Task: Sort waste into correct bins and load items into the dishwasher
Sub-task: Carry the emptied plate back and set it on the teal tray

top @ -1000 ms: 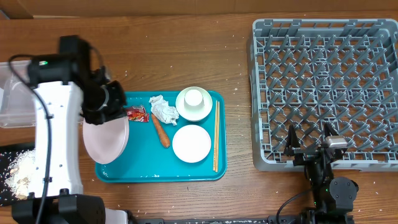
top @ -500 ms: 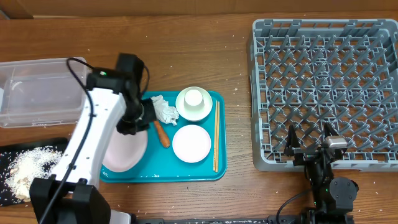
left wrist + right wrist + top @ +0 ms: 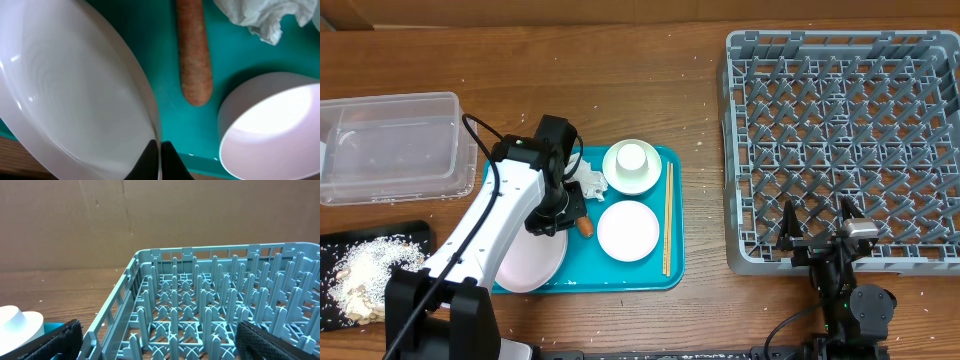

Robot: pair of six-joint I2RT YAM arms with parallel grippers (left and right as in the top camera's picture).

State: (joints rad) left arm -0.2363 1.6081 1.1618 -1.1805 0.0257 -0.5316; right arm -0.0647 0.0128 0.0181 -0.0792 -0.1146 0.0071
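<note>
Plate partly under left arm, rack cropped right

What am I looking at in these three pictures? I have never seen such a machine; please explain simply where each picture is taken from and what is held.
These are two robot arms at a wooden table. One picture looks down from above; the other two come from a camera on each wrist. The left gripper is shut on the rim of a pink plate at the edge of a teal tray. On the tray lie a sausage, a crumpled tissue, chopsticks, a small white dish and a white bowl. The right gripper is open and empty, by the grey dish rack.
</note>
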